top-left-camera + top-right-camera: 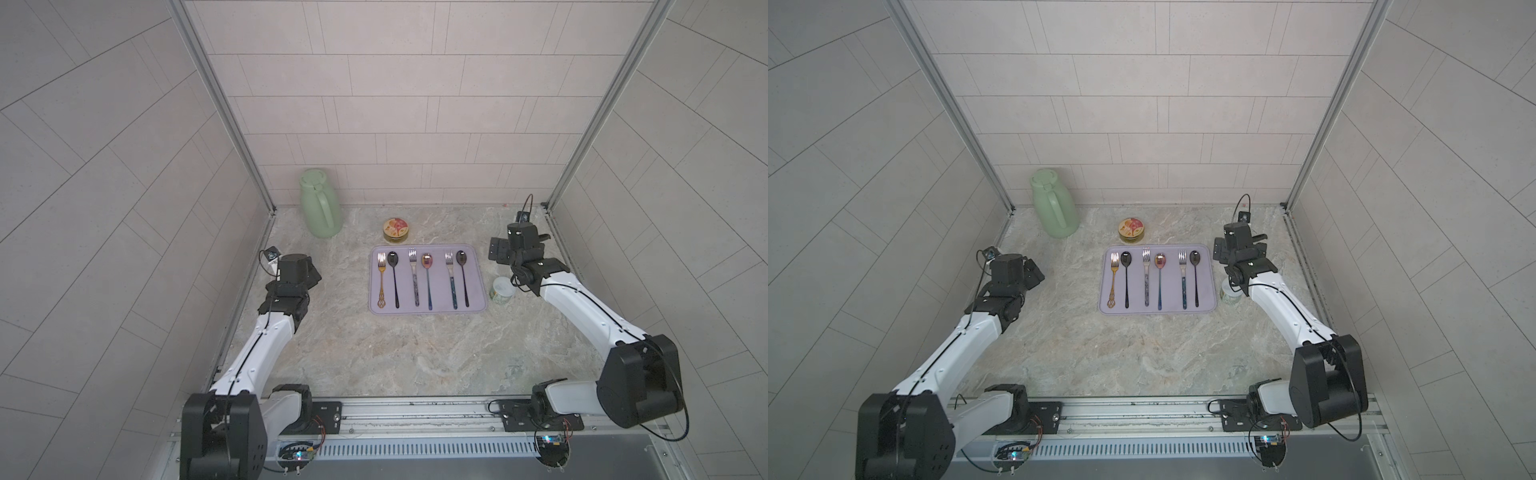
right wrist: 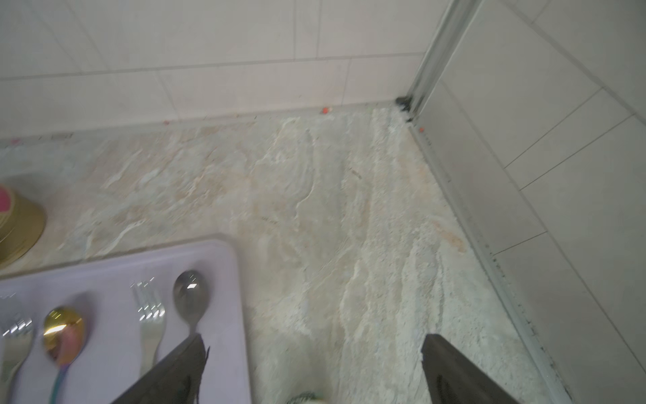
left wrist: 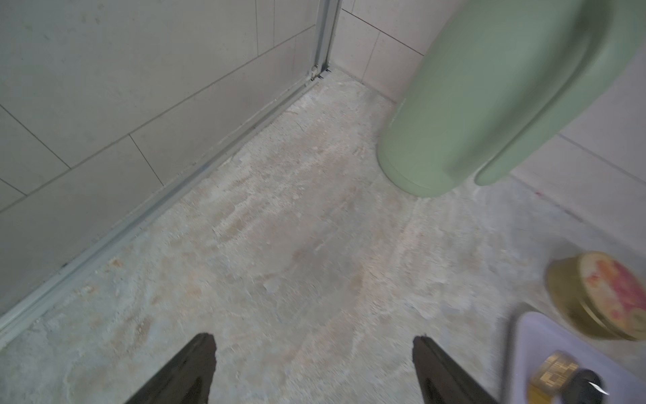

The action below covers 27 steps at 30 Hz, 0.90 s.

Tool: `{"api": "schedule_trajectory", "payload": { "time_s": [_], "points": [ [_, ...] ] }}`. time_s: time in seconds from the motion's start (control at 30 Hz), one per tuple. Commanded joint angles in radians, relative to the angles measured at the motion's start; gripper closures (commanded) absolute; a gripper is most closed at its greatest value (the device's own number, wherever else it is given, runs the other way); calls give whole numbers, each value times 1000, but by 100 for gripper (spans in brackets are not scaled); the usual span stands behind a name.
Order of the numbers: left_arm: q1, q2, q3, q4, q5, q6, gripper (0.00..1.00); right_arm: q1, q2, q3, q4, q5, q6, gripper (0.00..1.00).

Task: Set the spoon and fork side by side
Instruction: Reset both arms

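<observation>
Seemingly finished, forks (image 1: 412,256) and spoons (image 1: 427,261) lie in parallel pairs on the tray (image 1: 440,308), so left tool (image 3: 313,349) and right tool (image 2: 313,340) hang wide and empty at either side above the tabletop (image 1: 395,353).

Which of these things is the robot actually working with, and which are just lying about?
For the job: spoons, forks, lavender tray holding them.
Just lying about: green jug, round tin, small white cup.
</observation>
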Motion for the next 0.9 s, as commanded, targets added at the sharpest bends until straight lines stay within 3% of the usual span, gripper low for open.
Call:
{"api": "schedule_trajectory", "payload": {
  "time_s": [0.0,0.07,0.13,0.27,0.3,0.37,0.47,0.6,0.73,0.87],
  "points": [
    [7,113,-42,280,-78,148,11,-54,-37,-201,455,60,-115,0],
    [12,166,-46,357,-55,171,9,-86,-14,-274,578,42,-138,0],
    [12,167,-14,305,-26,185,9,-119,33,-289,624,4,-114,0],
    [24,103,-172,609,189,220,7,-137,65,-335,728,-40,-146,0],
    [28,109,-186,650,222,216,7,-137,64,-374,814,-37,-157,0],
    [28,108,-174,629,261,232,7,-136,37,-398,793,-47,-135,0],
    [30,105,-176,583,274,240,7,-137,20,-387,686,-52,-127,0],
    [29,167,-220,673,288,241,7,-141,97,-414,771,-119,-149,0],
    [28,217,-204,681,275,230,7,-139,188,-415,846,-104,-145,0],
    [28,237,-216,709,266,226,6,-133,181,-432,865,-129,-167,0]
  ]
}}
